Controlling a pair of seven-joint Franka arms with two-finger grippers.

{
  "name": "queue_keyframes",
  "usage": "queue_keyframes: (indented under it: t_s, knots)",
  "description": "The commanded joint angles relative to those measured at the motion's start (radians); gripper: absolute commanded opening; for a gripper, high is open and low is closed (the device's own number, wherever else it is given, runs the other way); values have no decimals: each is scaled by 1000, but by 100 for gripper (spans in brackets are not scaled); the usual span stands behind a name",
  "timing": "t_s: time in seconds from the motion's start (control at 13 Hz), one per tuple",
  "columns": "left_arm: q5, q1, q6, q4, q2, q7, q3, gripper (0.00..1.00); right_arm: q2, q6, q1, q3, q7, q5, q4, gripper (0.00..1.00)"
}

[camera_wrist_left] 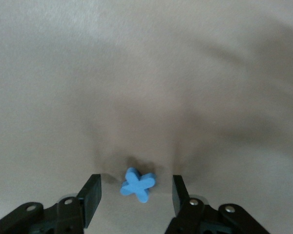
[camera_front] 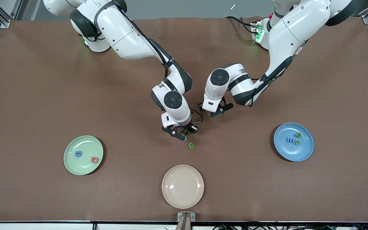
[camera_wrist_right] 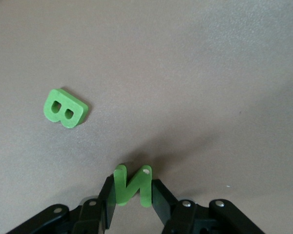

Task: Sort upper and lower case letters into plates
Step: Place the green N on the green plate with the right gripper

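Observation:
My right gripper (camera_front: pixel 184 131) (camera_wrist_right: pixel 133 192) is shut on a green N (camera_wrist_right: pixel 133 186), low over the middle of the table. A green B (camera_front: pixel 191 146) (camera_wrist_right: pixel 65 108) lies flat just nearer the front camera. My left gripper (camera_front: pixel 215 111) (camera_wrist_left: pixel 136 187) stands open and low, with a blue x (camera_wrist_left: pixel 137 184) lying on the table between its fingers, touching neither. The mint green plate (camera_front: pixel 75 166), toward the right arm's end, holds a blue G (camera_front: pixel 79 154) and a pink Q (camera_front: pixel 95 160). The blue plate (camera_front: pixel 286 151), toward the left arm's end, holds a blue m (camera_front: pixel 289 140) and two green letters (camera_front: pixel 297 135).
A cream-beige plate (camera_front: pixel 182 186) sits with nothing in it near the table's front edge, nearer the front camera than the green B. Both arms reach in close together over the table's middle. Brown cloth covers the table.

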Motion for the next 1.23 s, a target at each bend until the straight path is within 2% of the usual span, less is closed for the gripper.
queue_keyframes:
  t_s: [0.0, 0.15, 0.38, 0.46, 0.61, 0.92, 1.0, 1.15]
  knots:
    - [19, -3, 3, -11, -17, -5, -5, 67, -19, -51, -16, -8, -13, -32, 9, 4]
    - [63, -4, 4, -14, -15, 18, -6, 67, -44, -152, -53, -16, -45, -76, 35, 3]
    - [80, 0, 4, -28, -18, 28, -17, 63, -74, -309, -111, -45, -214, -97, 74, 3]
    - [80, 0, 4, -27, -15, 40, -18, 60, -84, -343, -117, -74, -280, -113, 74, 3]
    - [97, -7, 4, -25, -6, 40, -15, 60, -108, -404, -119, -157, -441, -137, 74, 3]
    - [146, 0, 46, -24, -2, 40, -11, 57, -119, -446, -123, -345, -764, -132, 61, 3]
    - [146, 0, 46, -22, -2, 41, -11, 57, -117, -446, -142, -378, -862, -132, 54, 4]
    - [148, -3, 46, -24, -2, 51, -11, 53, -117, -446, -215, -390, -1042, -132, 52, 4]
